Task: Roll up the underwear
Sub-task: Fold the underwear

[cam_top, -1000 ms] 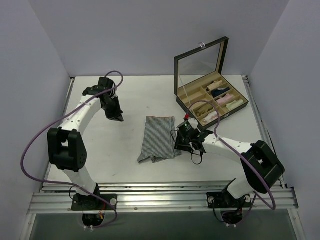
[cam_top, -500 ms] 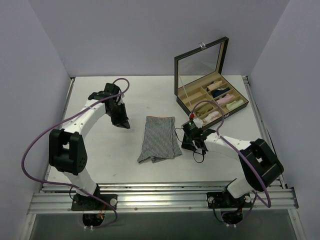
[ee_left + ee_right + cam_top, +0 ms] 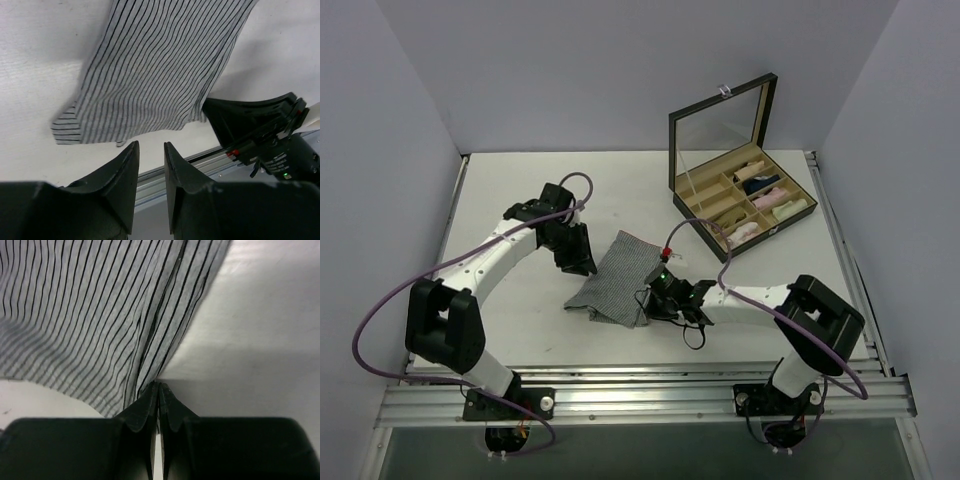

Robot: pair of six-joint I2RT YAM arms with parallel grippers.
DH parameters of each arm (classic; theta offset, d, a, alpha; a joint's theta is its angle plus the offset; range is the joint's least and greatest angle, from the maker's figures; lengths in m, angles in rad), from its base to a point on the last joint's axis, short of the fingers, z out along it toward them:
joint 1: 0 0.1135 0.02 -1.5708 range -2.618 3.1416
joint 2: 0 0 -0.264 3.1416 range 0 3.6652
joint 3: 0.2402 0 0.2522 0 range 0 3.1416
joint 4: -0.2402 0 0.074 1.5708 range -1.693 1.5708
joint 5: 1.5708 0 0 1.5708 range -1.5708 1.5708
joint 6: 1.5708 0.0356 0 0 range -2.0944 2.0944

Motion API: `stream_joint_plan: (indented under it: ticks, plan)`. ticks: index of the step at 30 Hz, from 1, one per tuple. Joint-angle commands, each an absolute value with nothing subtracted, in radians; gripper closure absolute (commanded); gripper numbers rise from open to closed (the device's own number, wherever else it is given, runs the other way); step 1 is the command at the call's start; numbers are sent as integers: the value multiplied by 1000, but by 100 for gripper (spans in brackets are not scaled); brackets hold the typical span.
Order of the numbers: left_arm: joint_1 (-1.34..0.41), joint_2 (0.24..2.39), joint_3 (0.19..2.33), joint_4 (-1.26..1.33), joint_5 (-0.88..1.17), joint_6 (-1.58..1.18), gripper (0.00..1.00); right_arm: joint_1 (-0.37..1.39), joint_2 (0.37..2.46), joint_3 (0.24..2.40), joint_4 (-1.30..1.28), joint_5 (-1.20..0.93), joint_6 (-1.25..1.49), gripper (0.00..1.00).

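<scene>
The underwear (image 3: 615, 277) is a grey pinstriped cloth with a thin reddish edge, lying skewed on the white table at the middle. My right gripper (image 3: 655, 300) is shut on its near right edge; in the right wrist view the tips (image 3: 158, 390) pinch a fold of the striped cloth (image 3: 95, 315). My left gripper (image 3: 585, 268) is just left of the cloth, a little above the table, empty, jaws a small gap apart. In the left wrist view the cloth (image 3: 155, 70) lies ahead of the left gripper (image 3: 151, 150).
An open dark box (image 3: 740, 200) with a mirrored lid stands at the back right, its compartments holding small rolled garments. The metal rail (image 3: 640, 395) runs along the table's near edge. The right arm's body (image 3: 270, 130) shows to the right in the left wrist view.
The right gripper took hold of the cloth's right edge and dragged it left and nearer, skewing it. The left gripper moved right and nearer, up to the cloth's left side.
</scene>
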State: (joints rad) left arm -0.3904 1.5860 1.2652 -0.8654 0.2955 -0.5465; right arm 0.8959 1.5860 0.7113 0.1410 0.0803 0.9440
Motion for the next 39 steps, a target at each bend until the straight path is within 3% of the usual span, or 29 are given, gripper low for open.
stream_joint_plan:
  ticks: [1, 7, 13, 17, 24, 29, 39]
  plan:
    - [-382, 1534, 1249, -842, 276, -545, 64, 943, 1609, 729, 83, 116, 1043, 99]
    - [-423, 1520, 1206, -779, 318, -546, 60, 890, 1464, 745, -78, 175, 1039, 97]
    - [-520, 1540, 1186, -733, 241, -578, 56, 629, 1354, 739, -66, 85, 968, 88]
    - [-593, 1563, 1135, -658, 215, -624, 55, 514, 1452, 862, -74, 20, 882, 82]
    - [-719, 1620, 1144, -641, 140, -704, 55, 482, 1644, 1021, -35, -57, 847, 77]
    - [-756, 1683, 1149, -637, 89, -729, 56, 482, 1706, 1069, -25, -83, 841, 71]
    - [-793, 1740, 1155, -609, 54, -742, 56, 497, 1782, 1085, 44, -138, 851, 70]
